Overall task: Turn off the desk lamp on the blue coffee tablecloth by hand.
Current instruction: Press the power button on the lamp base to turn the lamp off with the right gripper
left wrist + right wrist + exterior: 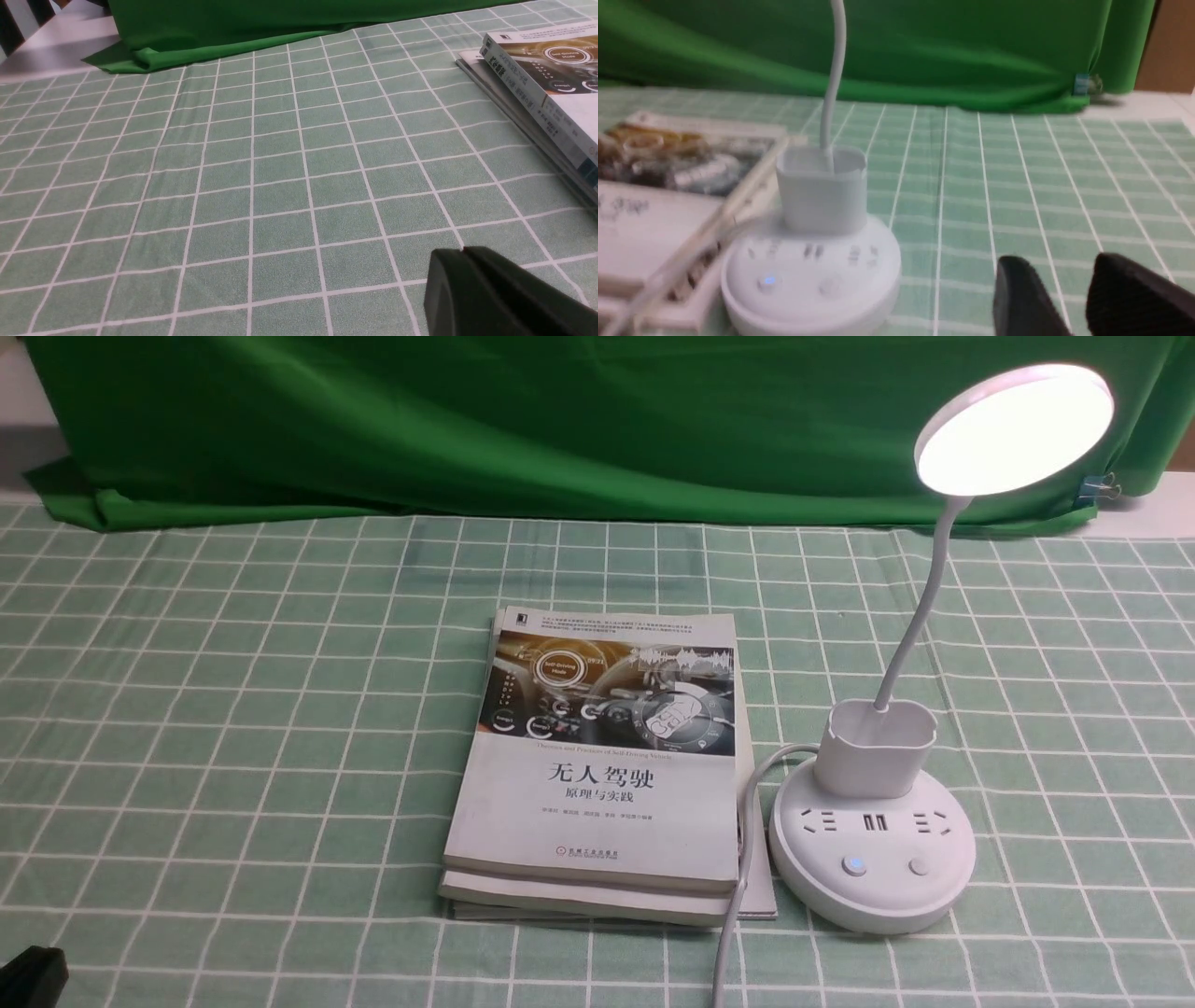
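Currently, the desk lamp stands on the pale green gridded tablecloth, toward the right side of the table, well in from its far edge. Lamp lit: the round flat head glares white, tilted, held up by a thin curved neck that rises out of the cup-shaped holder. Base round and white, sockets on top, two buttons on the side toward the robot; left button shows blue, right button pale. Just left of the base, a stack of books, the top one with a car-dashboard photo on its cover. A grey-white cord leaves the base near the holder and runs beside the books toward the near edge of the table. Right pincer released, a gap between its two dark fingers, nothing between them; apart from the lamp base. Left pincer clenched, its black fingertips together and empty, over on the left side of the table. Dark green backdrop hangs along the far edge, a small clip on it near the far right corner.
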`<state>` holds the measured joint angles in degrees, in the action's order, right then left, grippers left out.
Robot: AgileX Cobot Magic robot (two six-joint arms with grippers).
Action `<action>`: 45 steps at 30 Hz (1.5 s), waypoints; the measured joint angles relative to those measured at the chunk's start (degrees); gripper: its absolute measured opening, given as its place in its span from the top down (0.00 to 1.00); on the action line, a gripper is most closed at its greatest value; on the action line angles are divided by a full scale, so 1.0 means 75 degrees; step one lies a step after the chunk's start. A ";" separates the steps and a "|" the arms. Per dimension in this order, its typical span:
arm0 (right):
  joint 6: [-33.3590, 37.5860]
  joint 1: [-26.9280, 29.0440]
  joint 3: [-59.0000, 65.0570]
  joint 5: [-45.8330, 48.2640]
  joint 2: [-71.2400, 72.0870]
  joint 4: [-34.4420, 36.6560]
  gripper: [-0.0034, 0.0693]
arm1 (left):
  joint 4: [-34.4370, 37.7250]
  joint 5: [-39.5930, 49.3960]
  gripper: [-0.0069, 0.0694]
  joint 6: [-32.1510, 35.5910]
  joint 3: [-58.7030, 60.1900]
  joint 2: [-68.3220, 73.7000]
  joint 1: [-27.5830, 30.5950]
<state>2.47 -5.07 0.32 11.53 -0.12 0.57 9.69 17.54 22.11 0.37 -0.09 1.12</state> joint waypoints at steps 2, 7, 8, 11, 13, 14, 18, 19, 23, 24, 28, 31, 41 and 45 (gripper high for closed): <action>-0.0620 0.0000 0.0000 -0.0391 0.0000 0.0111 0.63 | 0.0000 0.0000 0.91 0.0000 0.0000 0.0000 0.0000; -0.2706 0.0000 0.0000 -0.1803 0.0000 0.0245 0.63 | 0.0000 0.0000 0.91 0.0000 0.0000 0.0000 0.0000; -0.2843 0.0000 0.0000 -0.2014 0.0000 0.0251 0.63 | 0.0000 0.0000 0.91 0.0000 0.0000 0.0000 0.0000; -0.3098 0.0000 0.0000 -0.2471 0.0000 0.0251 0.63 | 0.0000 0.0000 0.91 0.0000 0.0000 0.0000 0.0000; -0.3349 0.0000 0.0000 -0.2782 0.0000 0.0261 0.63 | 0.0000 0.0000 0.91 0.0000 0.0000 0.0000 0.0000; -0.3395 0.0000 0.0000 -0.2849 0.0000 0.0267 0.63 | 0.0000 0.0000 0.91 0.0000 0.0000 0.0000 0.0000; -0.3678 0.0000 0.0000 -0.2810 0.0000 0.0269 0.66 | 0.0000 0.0000 0.91 0.0000 0.0000 0.0000 0.0000; -0.3837 0.0000 -0.0020 -0.2579 -0.0045 0.0269 0.68 | 0.0000 0.0000 0.91 0.0000 0.0000 0.0000 0.0000; -0.3834 0.0000 -0.0785 -0.1011 -0.0831 0.0276 0.82 | 0.0000 0.0000 0.91 0.0000 0.0000 0.0000 0.0000; -0.3504 0.0000 -0.1343 -0.0341 -0.1351 0.0276 0.86 | 0.0000 0.0000 0.91 0.0000 0.0000 0.0000 0.0000; -0.1966 0.0000 -0.3272 0.1944 -0.3241 0.0276 0.89 | 0.0000 0.0000 0.91 0.0000 0.0000 0.0000 0.0000; -0.1132 0.0000 -0.4454 0.3613 -0.4596 0.0299 0.89 | 0.0000 0.0000 0.91 0.0000 0.0000 0.0000 0.0000; 0.0481 -0.0055 -0.6104 0.5399 -0.8199 0.1308 0.89 | 0.0000 0.0000 0.91 0.0000 0.0000 0.0000 0.0000; 0.0664 -0.0587 -0.6323 0.5144 -0.9472 0.1564 0.89 | 0.0000 0.0000 0.91 0.0000 0.0000 0.0000 0.0000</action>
<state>7.45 -9.48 -47.10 50.11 -71.16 12.30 9.69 17.54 22.11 0.37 -0.09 1.12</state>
